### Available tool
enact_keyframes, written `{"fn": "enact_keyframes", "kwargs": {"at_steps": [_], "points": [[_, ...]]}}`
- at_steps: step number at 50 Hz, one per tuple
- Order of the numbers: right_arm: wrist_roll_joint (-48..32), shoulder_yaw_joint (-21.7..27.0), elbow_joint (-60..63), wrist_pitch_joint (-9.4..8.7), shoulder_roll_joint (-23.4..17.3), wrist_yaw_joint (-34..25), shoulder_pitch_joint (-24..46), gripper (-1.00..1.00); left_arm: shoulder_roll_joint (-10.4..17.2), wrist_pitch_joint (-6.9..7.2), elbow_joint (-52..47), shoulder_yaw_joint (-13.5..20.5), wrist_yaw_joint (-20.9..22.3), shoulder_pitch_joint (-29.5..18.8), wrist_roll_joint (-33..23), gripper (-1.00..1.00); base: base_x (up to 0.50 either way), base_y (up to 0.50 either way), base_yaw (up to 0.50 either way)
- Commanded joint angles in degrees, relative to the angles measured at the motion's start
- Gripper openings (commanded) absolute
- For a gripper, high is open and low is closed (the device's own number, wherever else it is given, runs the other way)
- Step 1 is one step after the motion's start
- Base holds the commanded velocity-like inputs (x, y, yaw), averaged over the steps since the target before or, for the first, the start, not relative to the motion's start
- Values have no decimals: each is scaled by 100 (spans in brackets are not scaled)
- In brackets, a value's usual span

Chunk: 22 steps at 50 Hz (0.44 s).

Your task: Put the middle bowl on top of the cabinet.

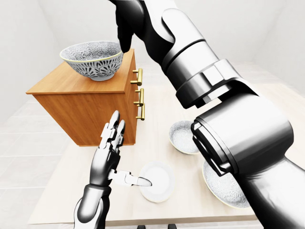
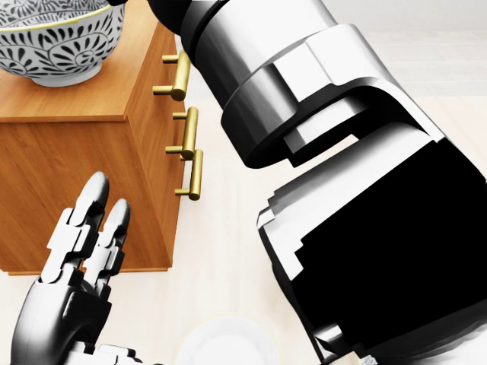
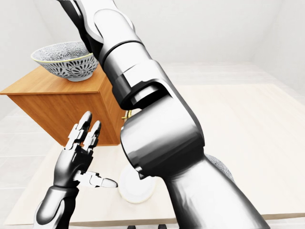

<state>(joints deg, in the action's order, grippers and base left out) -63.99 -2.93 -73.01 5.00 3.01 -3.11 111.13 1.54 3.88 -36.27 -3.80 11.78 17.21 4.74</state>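
Left robot hand [image 1: 106, 160]: released and empty, held upright over the counter [image 1: 62, 191] near its bottom edge in the left-eye view. The fingers [image 1: 114, 129] are straight and close together, pointing up beside the cabinet's side. The thumb sticks out to the right, its tip over the rim of a white plate [image 1: 159, 183].
Right robot hand [image 1: 126, 26]: a dark shape cut by the top of the left-eye view. One finger hangs straight down just beside the bowl's right rim, clear of it and grasping nothing.
Right arm [image 1: 238, 133]: rises from the lower right corner of the view, bends at the elbow and stretches up and left over the cabinet.
Middle bowl [image 1: 93, 59]: upright on top of the cabinet, with a dark leaf pattern outside and a yellow rim.
Cabinet [image 1: 83, 102]: a wooden box with brass handles [image 1: 139, 90] on its right face, standing toward the counter's top left corner.
Small bowl [image 1: 183, 137]: on the counter, right of the cabinet.
Large bowl [image 1: 221, 186]: near the counter's bottom edge, partly hidden by the right arm.
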Motion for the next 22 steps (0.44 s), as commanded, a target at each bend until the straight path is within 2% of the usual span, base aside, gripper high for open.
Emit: {"fn": "enact_keyframes", "kwargs": {"at_steps": [1, 7, 11, 15, 18, 22], "points": [[62, -57, 326, 0, -181, -399, -12, 100, 5, -19, 18, -21, -3, 10, -39, 100, 0, 0, 0], [116, -72, 621, 0, -311, -844, -48, 100, 9, -35, 49, -33, -6, -1, -70, 100, 0, 0, 0], [123, -110, 1101, 0, -336, -1233, -284, 100, 2, 9, 1, -7, -21, 1, -40, 100, 0, 0, 0], [169, -116, 2103, 0, -317, -1988, -677, 100, -3, 15, 22, -8, -35, -16, -56, 100, 0, 0, 0], [138, -174, 3229, 0, -235, -2617, -1257, 100, -6, 7, 27, -5, -58, -16, -88, 100, 0, 0, 0], [137, -152, 4222, 0, -239, -3403, -1675, 100, -38, 112, -5, 102, -128, -67, -23, 100, 0, 0, 0]]}}
